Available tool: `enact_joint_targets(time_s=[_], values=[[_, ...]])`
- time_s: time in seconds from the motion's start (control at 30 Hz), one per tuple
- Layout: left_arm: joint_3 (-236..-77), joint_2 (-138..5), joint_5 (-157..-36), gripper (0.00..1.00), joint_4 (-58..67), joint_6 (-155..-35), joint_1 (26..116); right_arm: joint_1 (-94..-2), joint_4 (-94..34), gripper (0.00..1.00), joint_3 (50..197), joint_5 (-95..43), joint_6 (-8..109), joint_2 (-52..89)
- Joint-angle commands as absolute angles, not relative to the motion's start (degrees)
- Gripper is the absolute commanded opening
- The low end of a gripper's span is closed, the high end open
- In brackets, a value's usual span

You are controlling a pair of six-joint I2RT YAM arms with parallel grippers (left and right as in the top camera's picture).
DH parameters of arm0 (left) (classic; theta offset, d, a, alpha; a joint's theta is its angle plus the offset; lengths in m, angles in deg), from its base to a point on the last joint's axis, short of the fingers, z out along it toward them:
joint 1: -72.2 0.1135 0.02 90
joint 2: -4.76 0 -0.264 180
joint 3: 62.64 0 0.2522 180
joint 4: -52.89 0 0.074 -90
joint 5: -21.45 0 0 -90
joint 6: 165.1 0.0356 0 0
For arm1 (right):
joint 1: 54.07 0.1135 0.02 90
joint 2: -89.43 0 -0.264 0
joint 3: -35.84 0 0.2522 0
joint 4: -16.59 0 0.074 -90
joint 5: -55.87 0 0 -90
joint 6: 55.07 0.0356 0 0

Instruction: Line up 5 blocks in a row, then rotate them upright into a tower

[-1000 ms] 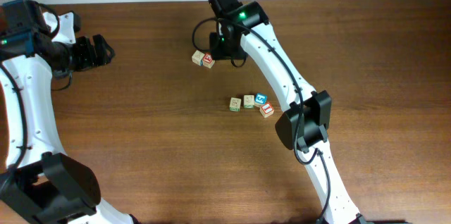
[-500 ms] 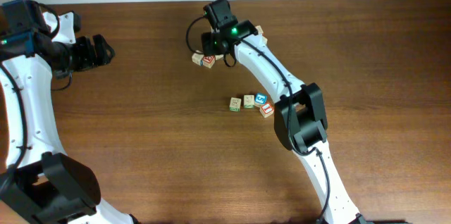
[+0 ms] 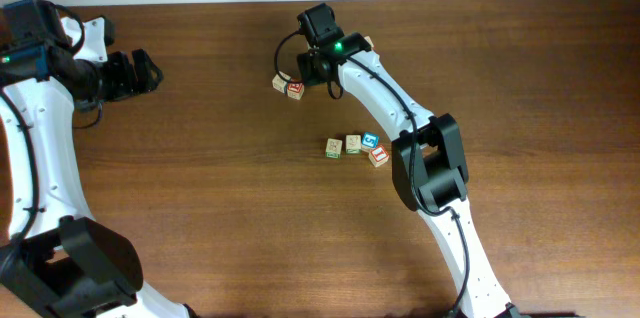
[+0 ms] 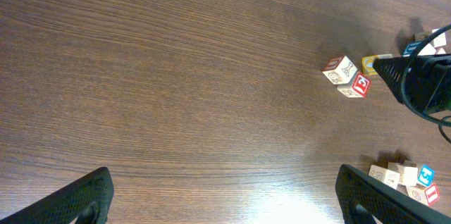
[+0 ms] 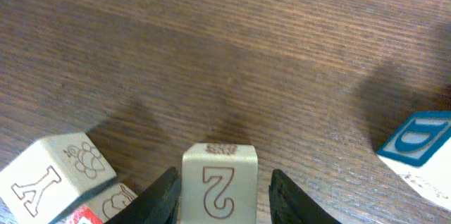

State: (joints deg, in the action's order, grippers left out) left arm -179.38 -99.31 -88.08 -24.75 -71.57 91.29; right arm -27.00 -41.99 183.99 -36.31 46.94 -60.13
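Toward 12 o'clock, the right gripper [image 5: 224, 176] flanks a "2" cube [image 5: 219, 189], grip unclear, left gripper [image 4: 224, 196] spread; letter blocks [image 3: 355, 146] at its 5 o'clock look light, rigid, best pinched across opposite faces.

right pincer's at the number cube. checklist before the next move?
1. Number cube sits between the fingers of the right pincer: ok.
2. Grip closed firmly on it: cannot tell.
3. Clearance to the pair of cubes beside one finger: cannot tell, very close.
4. Blue cube apart from that pincer: ok.
5. Left pincer open and away from all cubes: ok.
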Motion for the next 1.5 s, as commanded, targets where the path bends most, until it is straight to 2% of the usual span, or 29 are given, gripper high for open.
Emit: enact_joint_targets(time_s=[0.0,0.53,0.57,0.6,0.63,0.7,0.77,0.97,1.17,1.47], values=[[-180.65,-99.37,-88.69,0.99,-24.83,-72.09,91.12,-27.09,-43.17,0.38,183.53,-36.48,46.92,-60.15],[-180.65,-99.37,-88.69,0.99,-24.83,-72.09,91.12,-27.13,-48.8,0.36,183.77,-36.13,46.88,-58.77],[-180.65,-99.37,-88.69,0.99,-24.83,-72.09,91.12,-27.16,-48.39,0.43,183.77,-36.13,46.39,-58.77],[-180.65,-99.37,-88.69,0.99,-24.83,-72.09,91.12,-27.16,-47.78,0.55,183.77,-36.18,45.45,-58.77],[-180.65,-99.37,-88.69,0.99,-24.83,-72.07,91.12,-27.16,-47.25,0.59,183.77,-36.15,44.38,-58.77],[-180.65,-99.37,-88.69,0.99,-24.83,-72.09,91.12,-27.16,-45.7,0.6,183.77,-36.35,42.13,-58.8],[-180.65,-99.37,-88.67,0.99,-24.83,-72.09,91.12,-27.16,-44.15,0.58,183.75,-36.37,40.62,-58.82],[-180.65,-99.37,-88.69,0.99,-24.83,-72.09,91.12,-27.09,-43.25,0.31,183.75,-36.33,40.23,-58.93],[-180.65,-99.37,-88.69,0.99,-24.83,-72.09,91.12,-27.09,-47.19,0.3,183.75,-34.54,40.3,-58.91],[-180.65,-99.37,-88.69,0.99,-24.83,-72.09,91.12,-27.09,-61.79,0.3,183.81,-19.63,46.85,-58.12]])
